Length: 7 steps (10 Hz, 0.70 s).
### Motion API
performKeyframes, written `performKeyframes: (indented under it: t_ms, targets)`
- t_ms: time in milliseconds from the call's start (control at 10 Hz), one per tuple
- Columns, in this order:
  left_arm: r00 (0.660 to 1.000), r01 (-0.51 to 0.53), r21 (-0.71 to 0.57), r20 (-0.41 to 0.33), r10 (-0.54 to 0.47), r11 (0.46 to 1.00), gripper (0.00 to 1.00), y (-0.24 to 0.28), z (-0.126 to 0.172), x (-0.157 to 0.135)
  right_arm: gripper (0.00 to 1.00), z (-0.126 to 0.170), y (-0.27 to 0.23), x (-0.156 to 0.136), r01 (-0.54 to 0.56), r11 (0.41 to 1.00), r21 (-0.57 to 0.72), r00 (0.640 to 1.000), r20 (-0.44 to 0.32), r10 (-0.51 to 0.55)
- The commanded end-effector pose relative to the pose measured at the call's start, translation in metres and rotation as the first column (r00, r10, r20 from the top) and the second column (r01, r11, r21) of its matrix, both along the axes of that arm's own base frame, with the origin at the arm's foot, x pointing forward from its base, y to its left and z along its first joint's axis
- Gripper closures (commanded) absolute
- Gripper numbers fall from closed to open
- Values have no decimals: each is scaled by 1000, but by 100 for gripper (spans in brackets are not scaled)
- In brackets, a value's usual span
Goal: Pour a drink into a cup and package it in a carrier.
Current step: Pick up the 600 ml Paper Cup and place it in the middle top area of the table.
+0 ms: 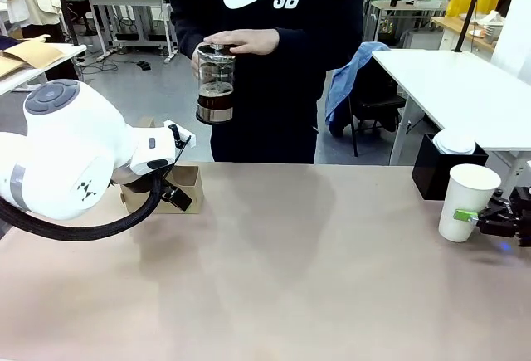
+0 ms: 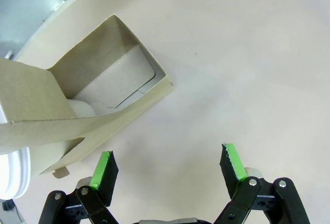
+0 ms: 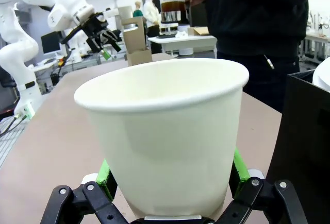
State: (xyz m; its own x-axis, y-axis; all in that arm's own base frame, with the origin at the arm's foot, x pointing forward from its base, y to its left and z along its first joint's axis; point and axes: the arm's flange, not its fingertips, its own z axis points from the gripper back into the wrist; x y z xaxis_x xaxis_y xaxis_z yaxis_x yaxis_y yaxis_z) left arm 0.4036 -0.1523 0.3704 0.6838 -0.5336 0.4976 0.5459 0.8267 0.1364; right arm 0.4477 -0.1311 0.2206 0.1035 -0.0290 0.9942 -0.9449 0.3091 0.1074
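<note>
White paper cup (image 1: 467,202) stands near the table's (image 1: 290,278) right edge, clamped by the right gripper (image 1: 488,221) — steadied, presumably, for pouring. Left gripper (image 2: 167,170) gapes wide beside the carrier (image 2: 103,90); the person's hand (image 1: 249,43) holds the drink (image 1: 216,105) aloft.

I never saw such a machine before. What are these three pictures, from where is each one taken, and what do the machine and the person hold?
It is a robot with two white arms at a table. Each arm ends in a two-finger gripper. The wide picture comes from a fixed camera between the arms, looking across the table at a person. The other two come from cameras on the wrists, looking along the fingers. The left gripper is open, over the table beside a brown cardboard carrier. The right gripper is closed on a white paper cup. Behind the cup stands a black box. The person holds up a glass jug of dark drink, one hand on its top.
</note>
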Motion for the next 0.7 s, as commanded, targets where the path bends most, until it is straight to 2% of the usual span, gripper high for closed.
performKeyframes:
  t_ms: [0, 100, 200, 300, 600]
  targets:
    - [1000, 0, -1, 0, 0, 1000, 0, 0, 0, 0, 0, 1, 5, 11, 19, 1000, 11, 1000, 10, -19]
    - [1000, 0, -1, 0, 0, 1000, 0, 0, 0, 0, 20, 1, 3, 10, 0, 1000, 25, 1000, 14, 0]
    - [1000, 0, -1, 0, 0, 1000, 0, 0, 0, 0, 20, 1, -6, 10, -37, 999, 14, 998, -53, 38]
    - [1000, 0, -1, 0, 0, 1000, 0, 0, 0, 0, 20, 0, 2, 2, -5, 1000, 7, 1000, 2, 5]
    - [1000, 0, -1, 0, 0, 1000, 0, 0, 0, 0, 20, -1, 0, 4, -12, 1000, 8, 1000, -8, 12]
